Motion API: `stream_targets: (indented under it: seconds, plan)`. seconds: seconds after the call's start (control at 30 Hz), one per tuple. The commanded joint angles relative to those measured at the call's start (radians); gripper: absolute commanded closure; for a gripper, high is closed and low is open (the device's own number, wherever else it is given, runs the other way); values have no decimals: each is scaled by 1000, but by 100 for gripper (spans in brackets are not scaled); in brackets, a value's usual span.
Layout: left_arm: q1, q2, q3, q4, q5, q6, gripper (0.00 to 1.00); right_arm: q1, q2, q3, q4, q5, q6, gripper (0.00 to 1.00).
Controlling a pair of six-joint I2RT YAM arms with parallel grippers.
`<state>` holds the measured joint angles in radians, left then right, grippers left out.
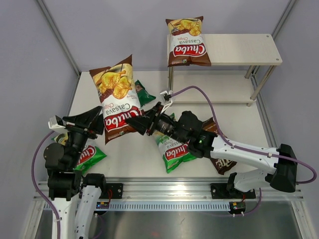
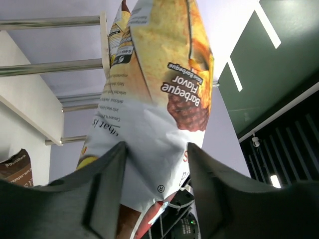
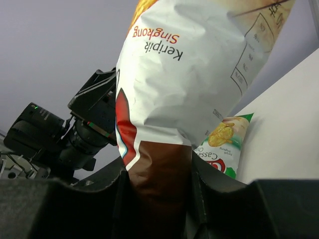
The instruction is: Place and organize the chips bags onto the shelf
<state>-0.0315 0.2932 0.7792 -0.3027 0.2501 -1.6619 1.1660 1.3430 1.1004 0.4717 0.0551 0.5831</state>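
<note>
Two grippers at one bag. Right gripper [image 3: 157,172] is clamped on the dark bottom end of the brown bag [image 1: 115,97]. Both fingers [image 3: 207,186] press into the foil, which is crumpled between them. The bag rises up and away from the jaws, off the table [image 1: 134,159], with its chip-photo end farthest from the tool.

Left gripper [image 2: 157,172] faces the right one from the other side of that same bottom end. Its fingers [image 2: 107,194] flank the bag and stand clear of it. They're not squeezing, just sitting around it.

Outward from the right gripper:
- Dark-green bag [image 1: 144,92] is just ahead of the fingertips, mostly hidden behind the held bag.
- Light-green bag [image 1: 174,152] lies flat under the wrist, partly covered by the arm.
- Kettle bag [image 1: 223,163] is further back under the forearm, mostly hidden.
- Shelf [image 1: 244,50] is somewhat behind the fingertips and off to the right.
- Second brown bag [image 1: 188,42] sits on the top board at the end nearest the gripper, front face toward the top camera. Can't tell if it's flat or propped.

Outward from the left gripper:
- Second light-green bag [image 1: 92,157] is below and behind it on the table, right beside the arm and partly covered by it.
</note>
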Motion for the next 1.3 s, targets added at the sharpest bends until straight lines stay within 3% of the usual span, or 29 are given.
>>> stream_targets:
  seconds: [0.0,0.17,0.2,0.3,0.4,0.6,0.7,0.8,0.83,0.93,1.07,1.17,1.27]
  plan:
    - [-11,32,23,79,49,53,42,9,-88,12,29,-32,-55,78]
    - [-11,69,67,2,9,166,5,6,-149,26,-80,9,-98,79]
    - [-11,78,99,-25,-1,195,2,8,-171,50,-153,26,-120,79]
    - [-11,107,155,-153,-64,351,1,-23,-197,148,-340,77,-146,80]
    - [-11,121,170,-228,-91,490,1,-156,-196,281,-541,31,-88,80]
    - [-11,207,183,-311,15,825,1,-409,-148,606,-860,-92,-98,80]
    - [-11,242,186,-358,102,1008,1,-546,-82,795,-1012,-204,-89,80]
    - [-11,268,163,-406,164,1157,1,-780,4,950,-1106,-414,-53,80]
    - [-11,268,151,-412,187,1218,1,-898,24,978,-1113,-536,-37,80]
    - [-13,258,89,-408,215,1298,1,-1072,94,1045,-1093,-743,35,81]
    - [-41,222,19,-371,180,1300,1,-1334,189,1092,-1007,-937,130,81]
    - [-57,198,14,-365,181,1303,1,-1465,243,1080,-859,-1050,232,81]
    - [-87,182,11,-363,183,1304,1,-1520,297,1058,-730,-1158,319,81]
